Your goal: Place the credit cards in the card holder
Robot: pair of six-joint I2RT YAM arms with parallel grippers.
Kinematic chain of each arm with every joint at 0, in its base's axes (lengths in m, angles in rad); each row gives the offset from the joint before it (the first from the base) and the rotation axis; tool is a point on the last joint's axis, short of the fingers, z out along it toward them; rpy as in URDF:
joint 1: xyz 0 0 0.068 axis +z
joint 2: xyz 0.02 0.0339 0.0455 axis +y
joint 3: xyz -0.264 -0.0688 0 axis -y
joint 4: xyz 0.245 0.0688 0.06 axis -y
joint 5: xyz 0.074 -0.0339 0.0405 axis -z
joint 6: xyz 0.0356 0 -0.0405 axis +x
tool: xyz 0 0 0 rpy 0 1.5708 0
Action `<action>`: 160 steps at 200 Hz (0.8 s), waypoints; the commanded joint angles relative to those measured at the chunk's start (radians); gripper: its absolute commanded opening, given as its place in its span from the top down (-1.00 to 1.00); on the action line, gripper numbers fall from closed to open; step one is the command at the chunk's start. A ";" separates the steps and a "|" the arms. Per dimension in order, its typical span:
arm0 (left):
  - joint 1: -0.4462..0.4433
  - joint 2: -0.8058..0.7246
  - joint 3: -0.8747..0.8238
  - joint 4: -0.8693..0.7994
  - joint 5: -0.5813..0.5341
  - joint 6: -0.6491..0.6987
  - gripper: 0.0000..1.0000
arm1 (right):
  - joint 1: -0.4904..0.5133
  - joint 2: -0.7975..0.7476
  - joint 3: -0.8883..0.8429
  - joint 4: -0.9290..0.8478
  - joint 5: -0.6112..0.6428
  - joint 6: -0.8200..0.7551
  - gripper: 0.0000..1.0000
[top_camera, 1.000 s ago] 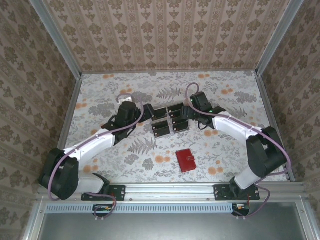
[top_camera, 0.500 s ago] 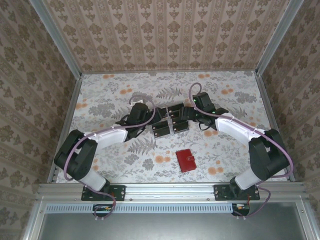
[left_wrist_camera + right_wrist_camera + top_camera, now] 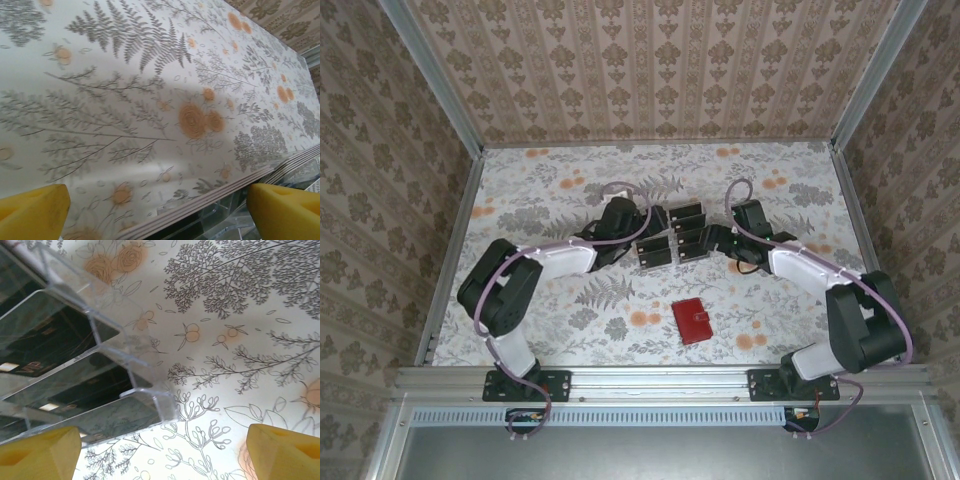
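The task is sitting at its opening step: the credit cards (image 3: 670, 238) are resting in a clear tiered rack (image 3: 150, 390) at mid-worktop (image 3: 540, 170). None is in the card holder (image 3: 692, 321), which is lying shut nearer the arm bases, well apart from the rack. The left gripper (image 3: 632, 240) and right gripper (image 3: 715, 240) are flanking the rack, each with jaws standing apart and empty. Next, I judge, one arm is needing to pinch a single card by its edge, and the holder is needing opening. The cards are lying with long axes running left-right, slightly skewed. The holder's long axis is pointing roughly away from the bases, snap facing right.
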 commanded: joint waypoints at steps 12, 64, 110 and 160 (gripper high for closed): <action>-0.032 0.087 0.122 0.033 0.034 -0.016 -1.00 | -0.046 -0.105 -0.051 0.021 -0.031 0.032 -0.75; -0.063 0.243 0.338 -0.006 0.079 -0.005 -1.00 | -0.110 -0.221 -0.097 -0.025 -0.040 0.033 -0.76; -0.077 0.364 0.513 -0.048 0.144 -0.004 -1.00 | -0.125 -0.307 -0.121 -0.065 -0.050 0.043 -0.77; -0.026 0.345 0.553 -0.104 0.169 0.052 -1.00 | -0.120 -0.407 -0.146 -0.139 -0.104 0.055 -0.74</action>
